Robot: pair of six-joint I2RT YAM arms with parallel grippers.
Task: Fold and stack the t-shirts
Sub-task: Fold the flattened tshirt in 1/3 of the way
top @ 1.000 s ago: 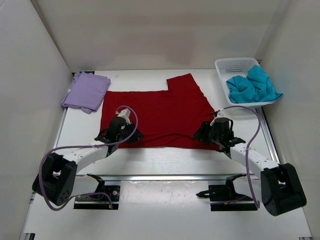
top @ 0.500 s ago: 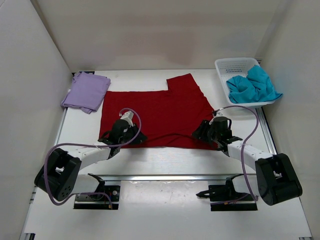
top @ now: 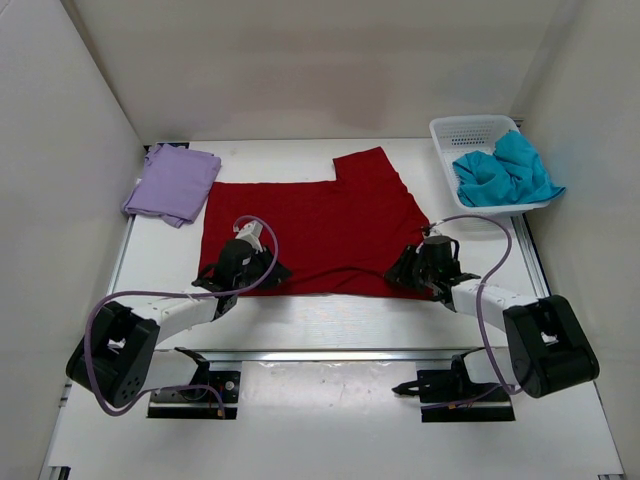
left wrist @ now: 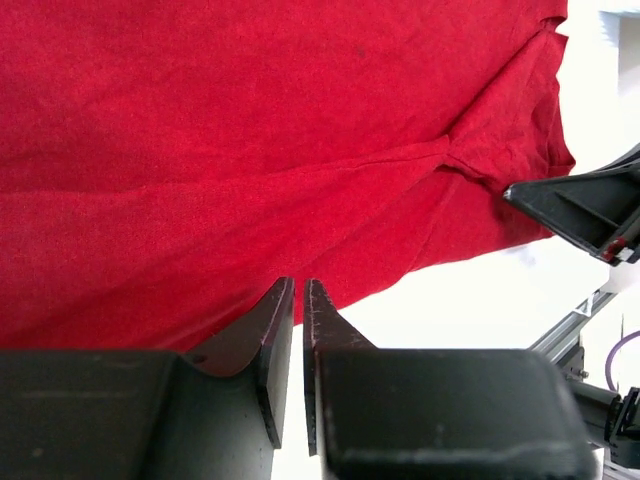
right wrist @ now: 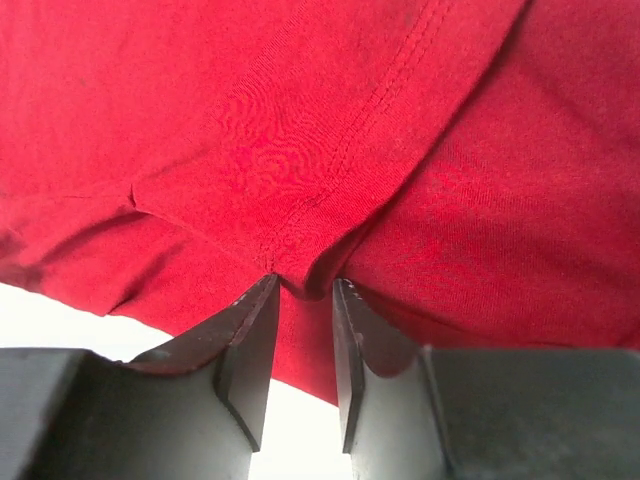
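I have both my pincers at the near hem of the deep red t-shirt (top: 310, 225), which lies spread out flat in the middle of the white table (top: 330, 320) with one part of it jutting toward the far side. My left pincer (left wrist: 298, 285) has its jaws pressed almost together with only a thin slit between them. Their tips sit right over the shirt's near edge toward its left corner, and as far as I can see they hover above the hem there, holding nothing. My right pincer (right wrist: 305, 285) is on the same hem near the right corner. Its jaws stand a little wider apart, and a pucker of red cloth with a stitched seam is gathered up between their tips, but I am not gripping the shirt there yet. From that pucker a crease runs back across the cloth. The lavender t-shirt (top: 172, 183) lies folded at the far left of the table, just beside the red one's far left corner. The teal t-shirt (top: 505, 170) is crumpled in the white basket (top: 465, 125) at the far right, spilling over its right rim.
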